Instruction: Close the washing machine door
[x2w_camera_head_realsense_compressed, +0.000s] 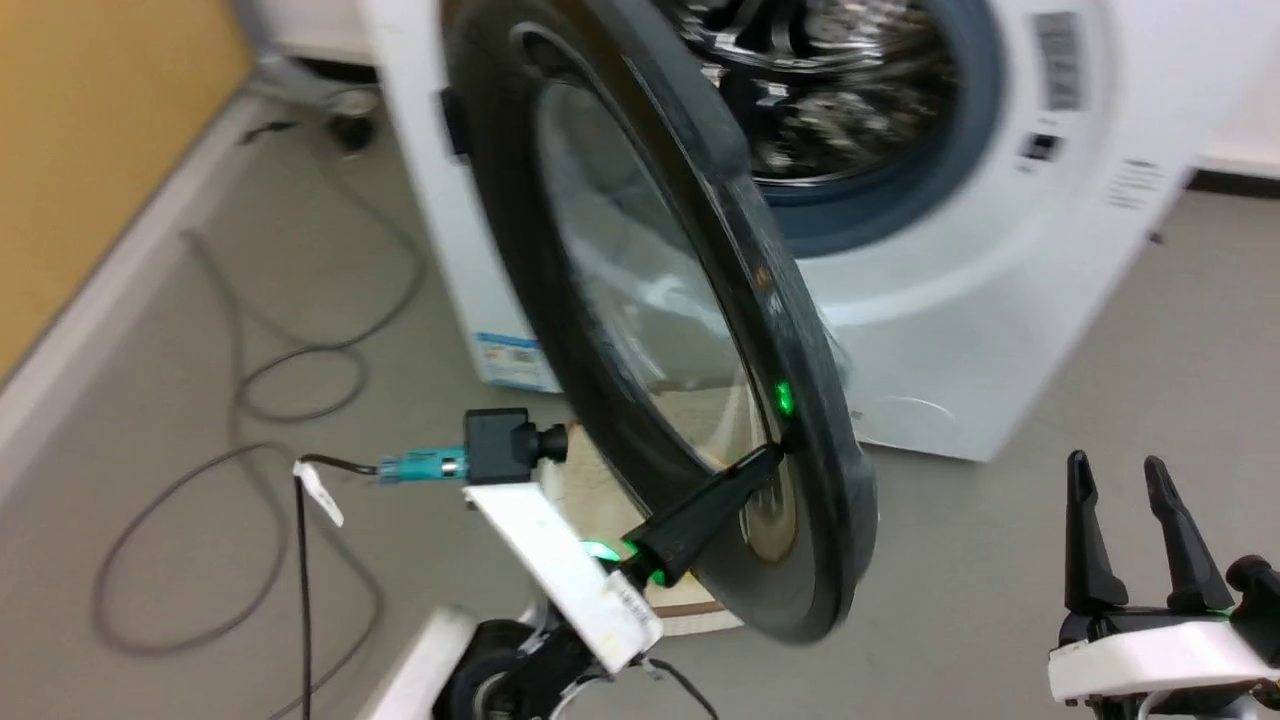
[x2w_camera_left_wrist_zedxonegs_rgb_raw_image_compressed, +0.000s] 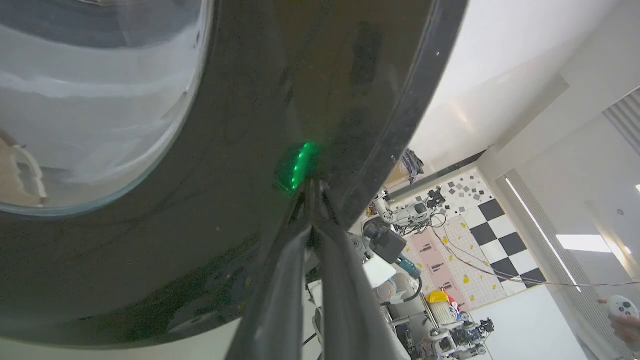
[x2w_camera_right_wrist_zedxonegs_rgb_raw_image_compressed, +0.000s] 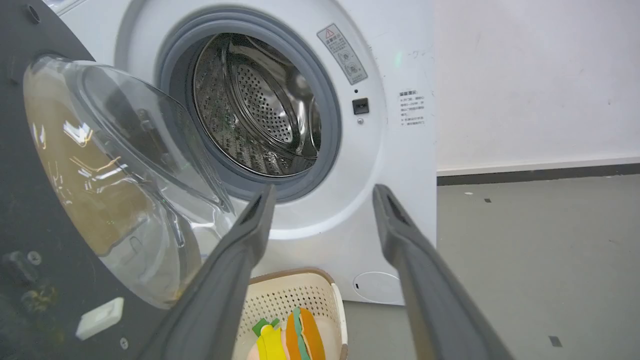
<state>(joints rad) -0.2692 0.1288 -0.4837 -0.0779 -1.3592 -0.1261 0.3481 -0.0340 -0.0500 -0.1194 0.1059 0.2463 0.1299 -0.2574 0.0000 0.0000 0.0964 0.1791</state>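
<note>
While door (x2w_camera_head_realsense_compressed: 650, 300) stands ajar | left tool (x2w_camera_head_realsense_compressed: 772, 455) closed, tip touching its rim (x2w_camera_head_realsense_compressed: 800, 330) | right tool (x2w_camera_head_realsense_compressed: 1118, 470) spread, empty

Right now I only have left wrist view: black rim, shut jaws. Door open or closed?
Observer: Open. The washing machine door stands swung well out from the washing machine, steel drum exposed.
Operator: Right arm in the way?
Observer: No. The right gripper hangs low right in head view, jaws open, clear of the door.
Operator: Anything under the door?
Observer: A cream basket sits on the floor before the machine.
</note>
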